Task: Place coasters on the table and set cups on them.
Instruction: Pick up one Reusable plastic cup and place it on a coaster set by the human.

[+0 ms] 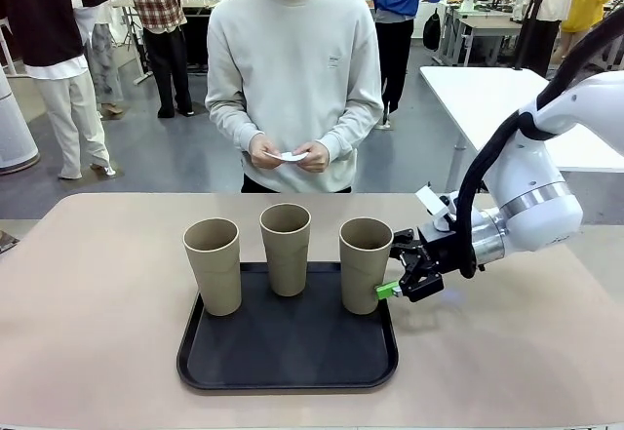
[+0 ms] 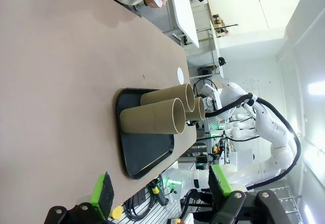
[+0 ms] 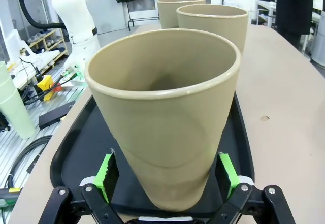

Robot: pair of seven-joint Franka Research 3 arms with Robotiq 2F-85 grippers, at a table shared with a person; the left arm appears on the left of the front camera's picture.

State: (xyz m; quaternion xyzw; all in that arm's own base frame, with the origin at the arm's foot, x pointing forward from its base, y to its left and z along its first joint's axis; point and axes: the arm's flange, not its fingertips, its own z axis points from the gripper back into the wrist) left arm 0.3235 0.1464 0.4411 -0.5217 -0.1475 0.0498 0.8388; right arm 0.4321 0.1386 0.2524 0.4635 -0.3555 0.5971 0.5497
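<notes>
Tall tapered matte tan-brown cup [image 3: 167, 107], long axis upright, stands between the spread green pads [image 3: 107, 172] of the right pincer [image 3: 166, 176], small gaps either side, nothing gripped.

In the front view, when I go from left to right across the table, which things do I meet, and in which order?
Left cup → middle cup → right cup → right gripper, open, at that cup's lower part → right arm's white wrist.
</notes>
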